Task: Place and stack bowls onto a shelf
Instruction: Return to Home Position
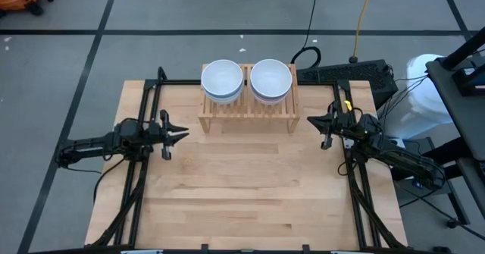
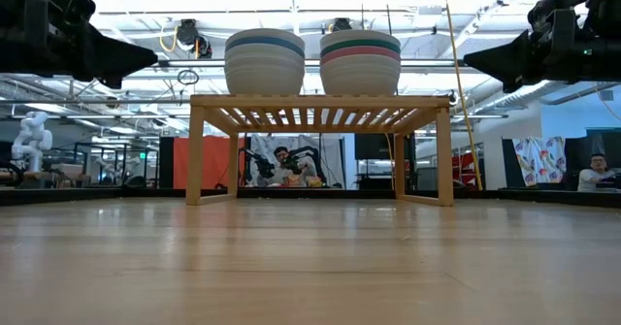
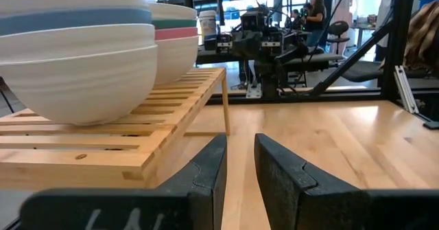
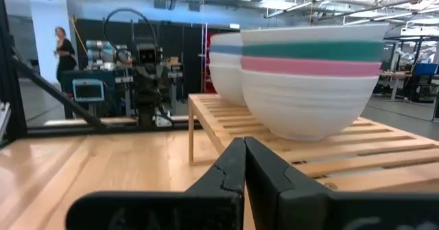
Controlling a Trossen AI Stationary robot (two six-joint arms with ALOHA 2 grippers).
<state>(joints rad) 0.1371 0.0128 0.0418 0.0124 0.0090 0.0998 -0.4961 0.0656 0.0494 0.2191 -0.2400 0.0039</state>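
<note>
About midway along the worktop's [image 1: 250, 201] depth, the left end effector [image 1: 182, 134] hangs just inside the left edge. It is raised off the wood to about the height of the bowls. Its two fingers [image 3: 206, 178] are parted by a narrow gap and grip nothing. Across from it, just inside the right edge, the right end effector [image 1: 311, 120] hangs at a similar height with its fingers pressed together, also holding nothing. Both point inward, and each is near a front corner of the shelf [image 1: 248, 111] without touching it.

The shelf stands centred against the worktop's far edge, between the two end effectors and a little farther back. Two stacks of four bowls sit side by side on its slatted top, just beside each other.

- **Left stack** [image 1: 222, 79]: on the side of the left end effector. It has two white bowls at the bottom, then the blue bowl [image 3: 75, 20], then a white one on top.
- **Right stack** [image 1: 270, 78]: on the side of the right end effector. It has a white bowl at the bottom, then the pink bowl [image 4: 309, 66], then the green bowl [image 4: 312, 50], then a white one on top.

Beyond the far edge is a workshop room, where a person [image 3: 317, 10] stands among other equipment.
</note>
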